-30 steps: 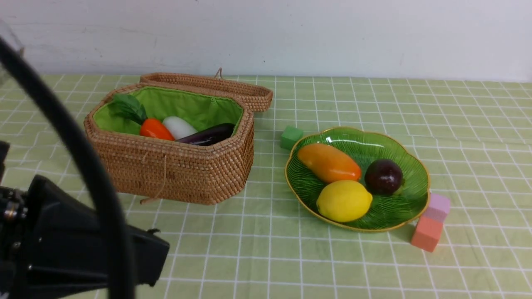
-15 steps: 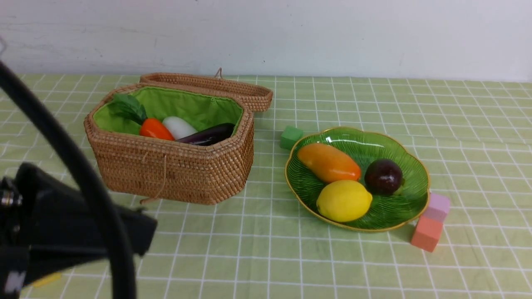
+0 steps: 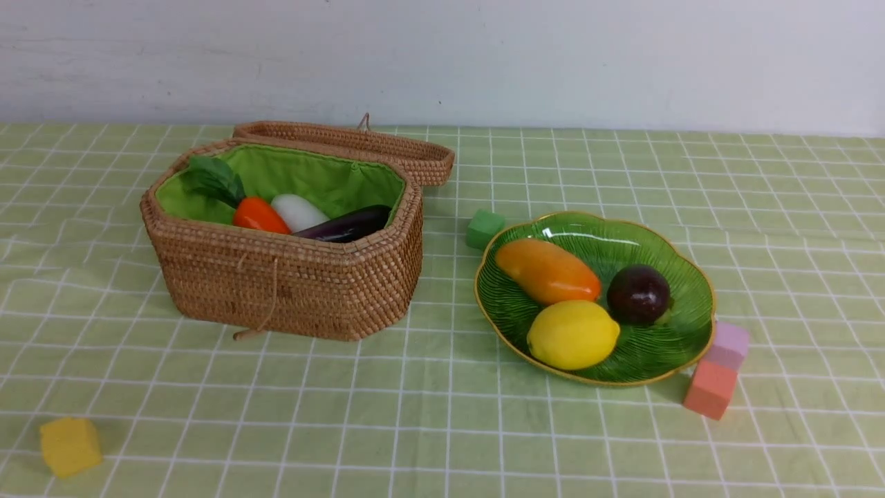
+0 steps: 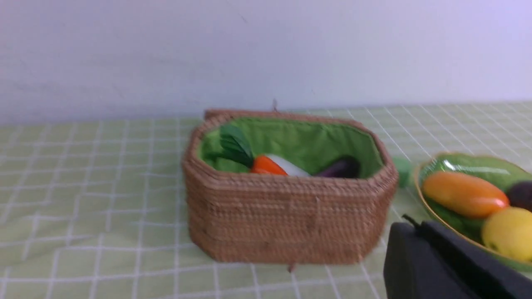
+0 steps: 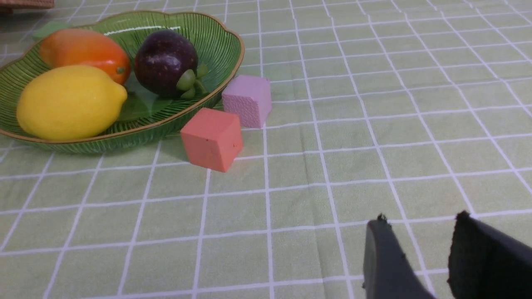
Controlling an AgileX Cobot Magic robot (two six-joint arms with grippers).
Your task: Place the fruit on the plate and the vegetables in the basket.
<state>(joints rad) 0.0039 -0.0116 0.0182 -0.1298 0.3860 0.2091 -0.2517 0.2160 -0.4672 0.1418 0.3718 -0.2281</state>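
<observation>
Fruit (image 3: 574,304) on plate (image 3: 695,277), vegetables (image 3: 304,214) in basket (image 3: 290,283): left hand (image 4: 440,265) pressed together, right hand (image 5: 428,257) spread and empty, best kept clear.

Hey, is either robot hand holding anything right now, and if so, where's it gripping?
Nothing is held. The right hand is open and empty; the left hand is shut on nothing.

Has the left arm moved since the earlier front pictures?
Yes. It stood in front of the basket at the lower left; now it has left the front view, and a yellow cube shows there.
</observation>
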